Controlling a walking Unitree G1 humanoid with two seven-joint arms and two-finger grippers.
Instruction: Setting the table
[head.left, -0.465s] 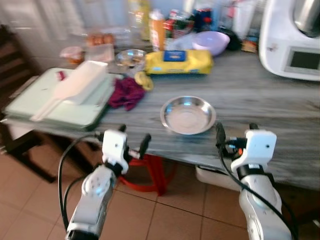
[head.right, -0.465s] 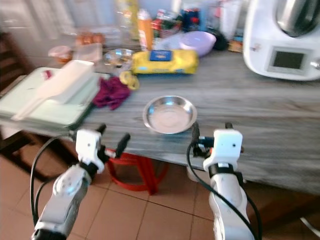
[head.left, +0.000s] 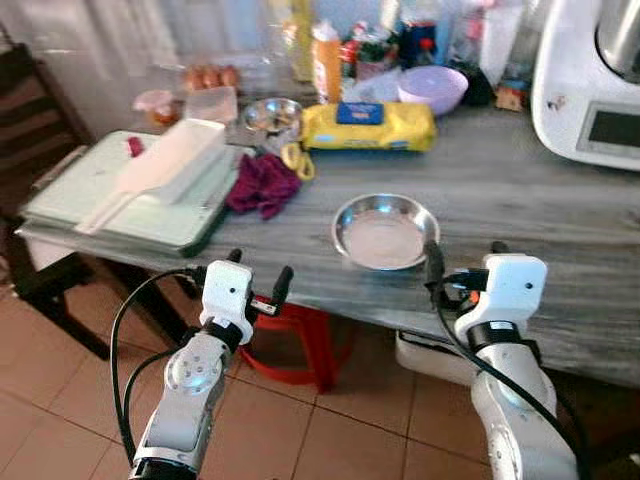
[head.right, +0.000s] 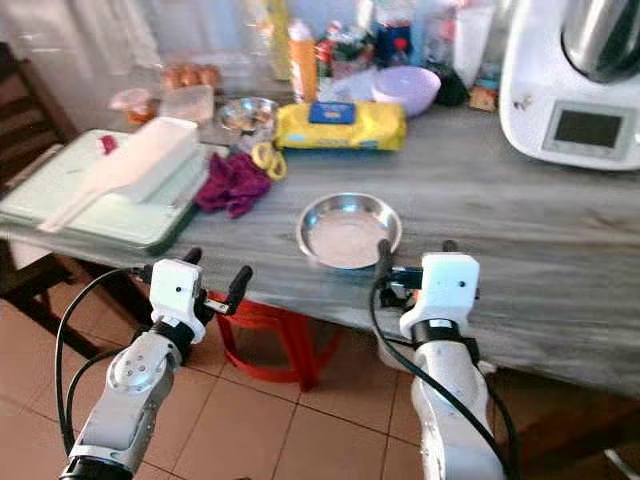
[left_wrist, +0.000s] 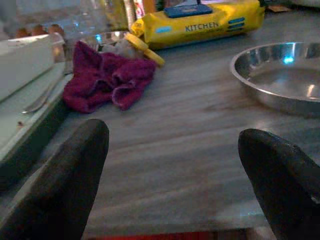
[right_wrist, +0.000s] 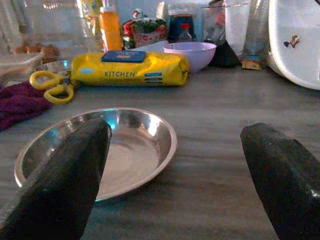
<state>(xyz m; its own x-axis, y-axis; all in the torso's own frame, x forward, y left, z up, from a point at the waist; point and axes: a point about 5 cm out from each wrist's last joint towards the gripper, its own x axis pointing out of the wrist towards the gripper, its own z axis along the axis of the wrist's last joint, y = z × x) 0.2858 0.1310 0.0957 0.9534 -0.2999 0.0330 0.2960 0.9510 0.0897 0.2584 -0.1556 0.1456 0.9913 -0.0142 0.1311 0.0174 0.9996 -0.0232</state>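
A round steel plate (head.left: 385, 230) lies empty near the front edge of the grey wood-grain table (head.left: 520, 190). My right gripper (head.left: 465, 258) is open at the table's edge just right of the plate, with nothing between its fingers. In the right wrist view the plate (right_wrist: 100, 150) lies close ahead, towards one finger. My left gripper (head.left: 258, 272) is also open and empty, held in front of the table edge to the left of the plate. In the left wrist view the plate (left_wrist: 280, 75) and a maroon cloth (left_wrist: 107, 80) lie beyond the fingers.
Behind the plate are a yellow kitchen-wipes packet (head.left: 368, 124), yellow scissors (head.left: 295, 158), a small steel bowl (head.left: 272, 112) and a purple bowl (head.left: 432, 88). Pale green trays (head.left: 120, 195) sit at the left, a white appliance (head.left: 590, 80) at the back right, a red stool (head.left: 300, 340) under the table.
The camera has shifted a little and the picture is sharper. Both grippers stay open at the table's front edge; nothing on the table has moved.
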